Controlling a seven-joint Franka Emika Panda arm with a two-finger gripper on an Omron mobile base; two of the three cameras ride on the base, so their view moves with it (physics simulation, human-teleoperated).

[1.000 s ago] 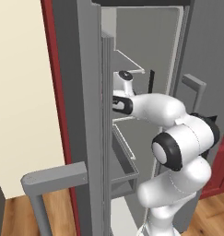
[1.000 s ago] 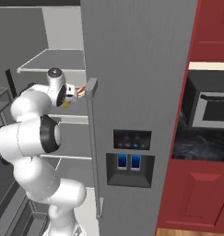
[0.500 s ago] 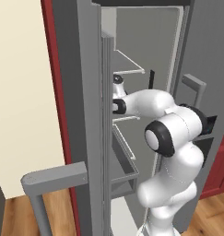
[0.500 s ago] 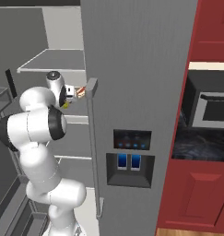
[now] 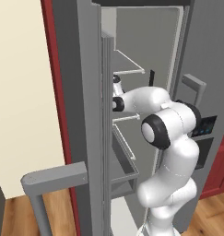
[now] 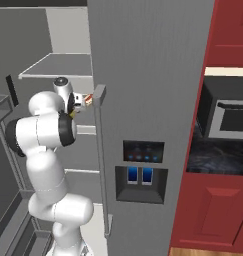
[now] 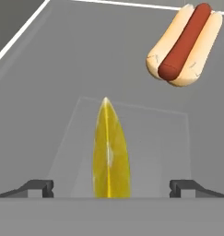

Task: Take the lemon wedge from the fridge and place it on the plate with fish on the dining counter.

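Observation:
The lemon wedge (image 7: pixel 111 152), bright yellow and pointed, lies on a grey shelf inside the fridge (image 6: pixel 148 75). It points away from the hand, straight ahead in the hand view. My gripper (image 7: pixel 111 189) is open, and the near end of the wedge lies midway between its dark fingertips (image 7: pixel 39 186), touching neither. In the left base view the white arm (image 5: pixel 164 124) reaches in past the open fridge door (image 5: pixel 85 101) at mid-shelf height. The plate with fish and the dining counter are out of view.
A hot dog (image 7: pixel 185 44) lies on the same shelf beyond the wedge, also visible as the hot dog (image 6: pixel 84 101) beside the hand. Solid shelves (image 5: pixel 129 69) sit above and below the arm. The shut right door carries a dispenser panel (image 6: pixel 140 167). An oven (image 6: pixel 228 117) and red cabinets stand at right.
The elbow has swung up and in toward the fridge, and the hand has moved slightly deeper onto the shelf. The jaws have stayed open.

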